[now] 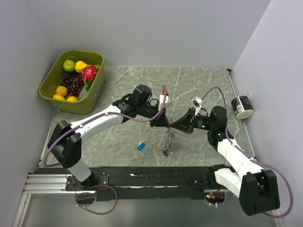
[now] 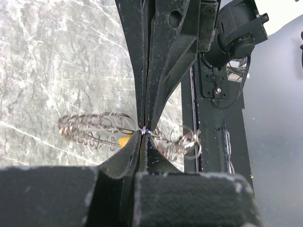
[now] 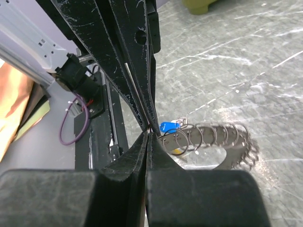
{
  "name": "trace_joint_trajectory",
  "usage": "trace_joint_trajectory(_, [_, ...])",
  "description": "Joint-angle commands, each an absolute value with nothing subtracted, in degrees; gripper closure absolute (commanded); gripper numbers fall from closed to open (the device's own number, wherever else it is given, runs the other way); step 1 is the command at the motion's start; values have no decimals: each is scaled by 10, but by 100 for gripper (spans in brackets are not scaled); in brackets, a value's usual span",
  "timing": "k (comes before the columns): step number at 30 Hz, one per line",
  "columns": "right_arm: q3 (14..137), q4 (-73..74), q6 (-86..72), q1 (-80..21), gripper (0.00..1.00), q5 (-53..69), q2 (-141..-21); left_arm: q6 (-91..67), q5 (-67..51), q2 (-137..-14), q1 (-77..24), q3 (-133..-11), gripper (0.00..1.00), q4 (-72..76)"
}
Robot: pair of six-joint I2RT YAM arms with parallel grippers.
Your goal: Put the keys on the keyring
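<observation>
My two grippers meet tip to tip above the middle of the table. The left gripper is shut on the wire of the keyring. This coiled silvery loop hangs below the tips and sags toward the table. The right gripper is shut too, pinching the ring's end right beside the left fingertips. A yellow key shows partly behind the ring's coils. A blue key lies loose on the table, left of the hanging ring.
A green bin of fruit stands at the back left. A small black-and-white can lies by the right wall. The black base rail runs along the near edge.
</observation>
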State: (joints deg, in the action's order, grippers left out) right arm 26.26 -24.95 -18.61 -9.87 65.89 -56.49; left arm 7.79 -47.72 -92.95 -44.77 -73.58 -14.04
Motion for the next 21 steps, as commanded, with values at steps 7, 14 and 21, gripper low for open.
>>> trace_joint_trajectory(7, [282, -276, -179, -96, 100, 662, -538, 55, -472, -877, -447, -716, 87, -75])
trace_joint_trajectory(14, [287, -289, -186, -97, 100, 680, -530, -97, -546, -823, -354, -610, 65, 108])
trace_joint_trajectory(21, [294, -346, -220, -97, 100, 708, -530, -272, -670, -790, -298, -514, 51, 391])
